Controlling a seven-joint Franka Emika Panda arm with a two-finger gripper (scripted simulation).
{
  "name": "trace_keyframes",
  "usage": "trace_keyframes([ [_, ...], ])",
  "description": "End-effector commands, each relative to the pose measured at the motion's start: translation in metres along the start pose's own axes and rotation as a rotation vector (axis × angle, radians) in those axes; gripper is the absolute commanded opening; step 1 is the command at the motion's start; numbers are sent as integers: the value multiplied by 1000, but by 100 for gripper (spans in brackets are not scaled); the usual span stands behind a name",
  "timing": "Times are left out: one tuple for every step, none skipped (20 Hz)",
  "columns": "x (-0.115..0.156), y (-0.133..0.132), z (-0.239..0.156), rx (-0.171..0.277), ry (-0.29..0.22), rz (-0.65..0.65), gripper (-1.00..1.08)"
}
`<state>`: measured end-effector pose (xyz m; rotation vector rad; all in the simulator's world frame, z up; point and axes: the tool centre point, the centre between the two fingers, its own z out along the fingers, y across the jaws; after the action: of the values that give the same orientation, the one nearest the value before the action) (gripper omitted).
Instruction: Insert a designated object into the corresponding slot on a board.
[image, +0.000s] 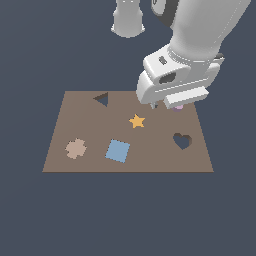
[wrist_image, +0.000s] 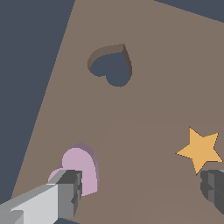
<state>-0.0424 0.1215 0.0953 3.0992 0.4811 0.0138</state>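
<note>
**Asker:** Where is the heart block, and what is the arm doing?

**Describer:** The pale pink heart block (wrist_image: 83, 168) lies flat on the brown board (image: 80, 122), near its far edge towards the exterior view's right. In the exterior view only a sliver of pink (image: 178, 107) shows beneath the white hand of the arm. The claw (wrist_image: 140, 186) hangs low over it with its fingers spread wide. One grey fingertip (wrist_image: 70, 192) overlaps the heart's edge in the wrist view; whether it touches, I cannot tell. The other fingertip (wrist_image: 213, 190) sits well apart, close to the orange star (wrist_image: 200, 149). Nothing is pinched.

**Asker:** And the slot?

**Describer:** The dark heart-shaped slot (image: 182, 141) is empty, nearer the board's front edge, on the same side as the block.

**Asker:** How would the block handle?

**Describer:** My judgement: small, light and rigid, with smooth upright sides. It looks thin, so there is little wall to grip. The claw is not centred; it straddles bare board beside the heart. I would shift it until the heart sits between the fingers, then close across the two flanks. A smooth block may twist in the grip, and the slot looks a close match, so orientation matters.
</note>
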Motion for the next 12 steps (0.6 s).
trace_keyframes([
  [-7, -25, 16, 4, -2, -56, 100],
  [-9, -33, 22, 6, -3, -74, 100],
  [-11, -40, 26, 7, -4, -89, 100],
  [-13, -46, 31, 7, -5, -103, 100],
  [-15, -51, 34, 8, -5, -115, 100],
  [-17, -55, 37, 8, -6, -125, 100],
  [-18, -59, 40, 9, -6, -133, 100],
  [-19, -62, 42, 9, -7, -139, 100],
  [-20, -63, 43, 8, -7, -143, 100],
  [-20, -64, 44, 8, -7, -146, 100],
  [-20, -65, 44, 8, -7, -147, 100],
  [-20, -64, 43, 9, -8, -143, 100],
])
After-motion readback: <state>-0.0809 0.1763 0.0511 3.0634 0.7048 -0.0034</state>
